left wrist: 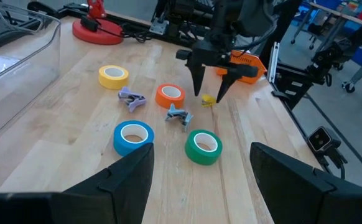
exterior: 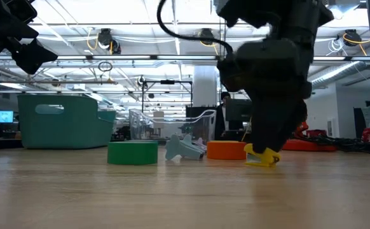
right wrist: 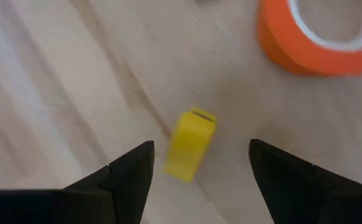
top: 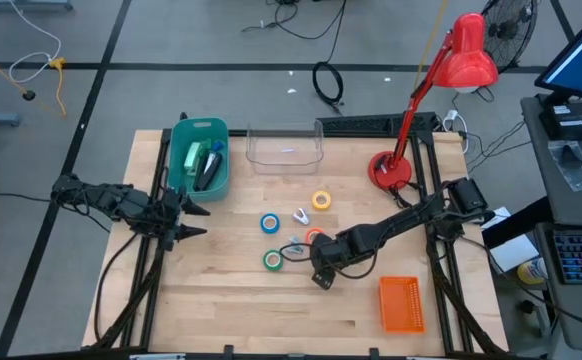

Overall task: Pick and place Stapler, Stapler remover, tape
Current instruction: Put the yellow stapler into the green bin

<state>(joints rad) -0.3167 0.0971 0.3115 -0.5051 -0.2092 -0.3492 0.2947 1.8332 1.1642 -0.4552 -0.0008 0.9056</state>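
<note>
On the wooden counter [top: 221, 300], four tape rolls [left wrist: 170, 94] are still lying loose just beside the right tool [left wrist: 209, 93], which is being held open over a small yellow block [right wrist: 190, 144]. The left tool [top: 193, 220] is waiting open, well apart.

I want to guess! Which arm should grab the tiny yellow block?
Right. Its open tool hangs directly over the small yellow plastic block; the left tool waits beside the teal plastic bin.
</note>
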